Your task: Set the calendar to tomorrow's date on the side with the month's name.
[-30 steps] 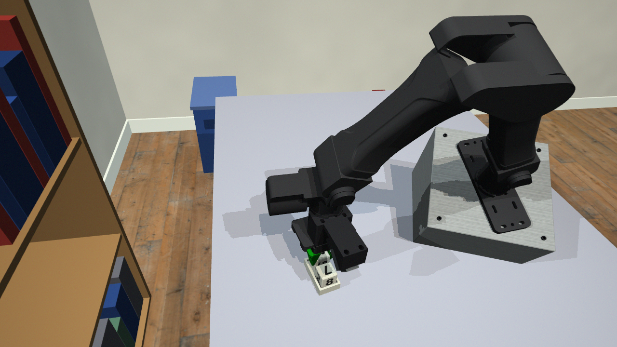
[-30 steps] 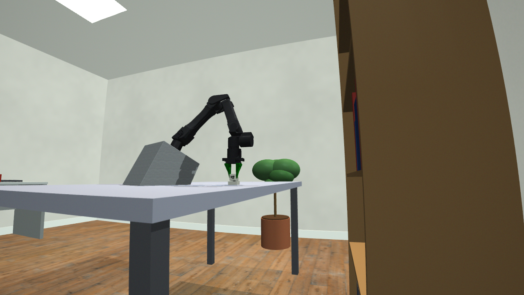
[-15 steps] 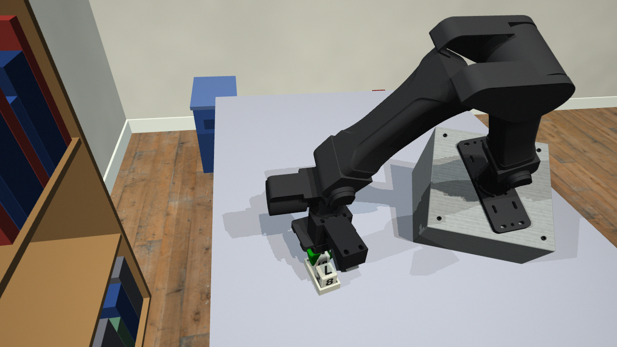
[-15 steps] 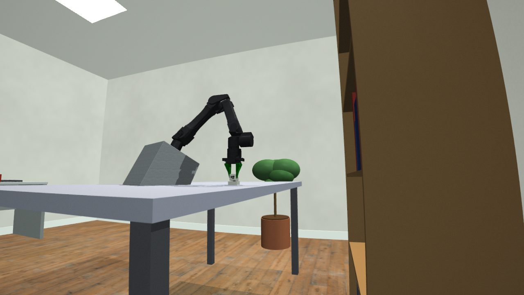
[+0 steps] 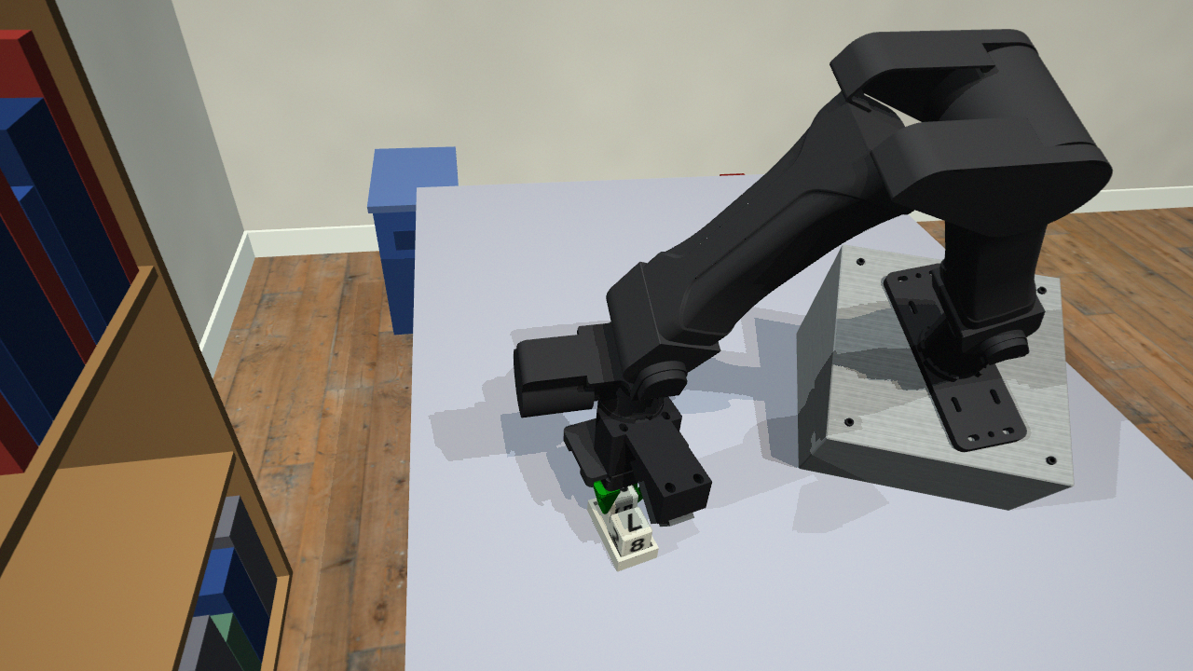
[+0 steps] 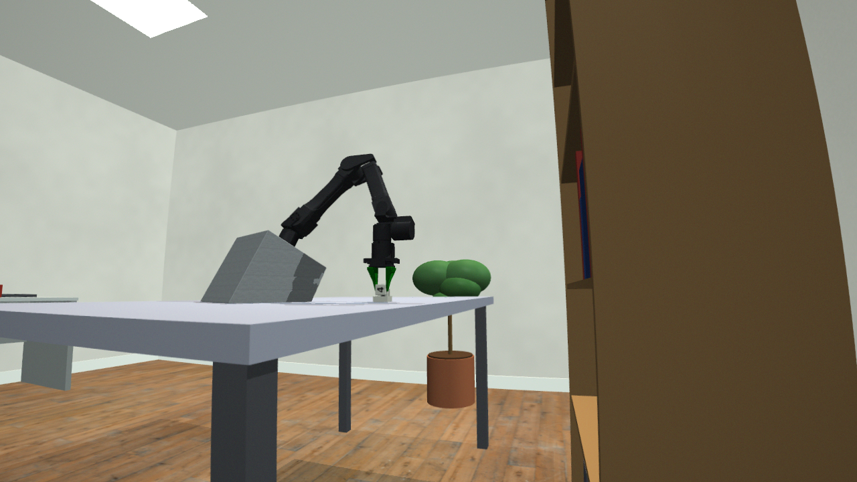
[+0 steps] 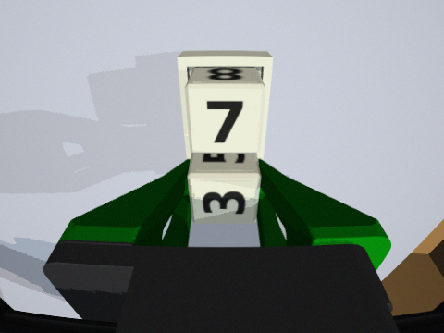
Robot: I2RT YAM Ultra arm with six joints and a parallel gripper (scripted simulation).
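Note:
A small cream tray [image 5: 627, 562] [image 6: 381, 298] [image 7: 224, 55] lies flat on the grey table [image 5: 516, 250], near its left edge. One white cube [image 5: 631, 526] [image 7: 226, 120] stands in the tray's far half with a 7 on top. My gripper [image 5: 617, 492] [image 6: 381, 286] [image 7: 224, 169] points straight down with its green fingers shut on the second cube [image 5: 621, 503] [image 6: 380, 290] [image 7: 224, 200]. This cube shows a 3 toward the wrist camera and sits right next to the 7 cube at the tray's near end. I cannot tell whether it touches the tray's floor.
The arm's grey mount block [image 5: 934, 383] [image 6: 263, 269] stands to the right of the tray. A brown bookshelf [image 5: 100, 400] [image 6: 689, 239] stands off the table's left edge. A blue cabinet [image 5: 408, 225] stands behind the table and a potted plant [image 6: 450, 335] past its opposite end.

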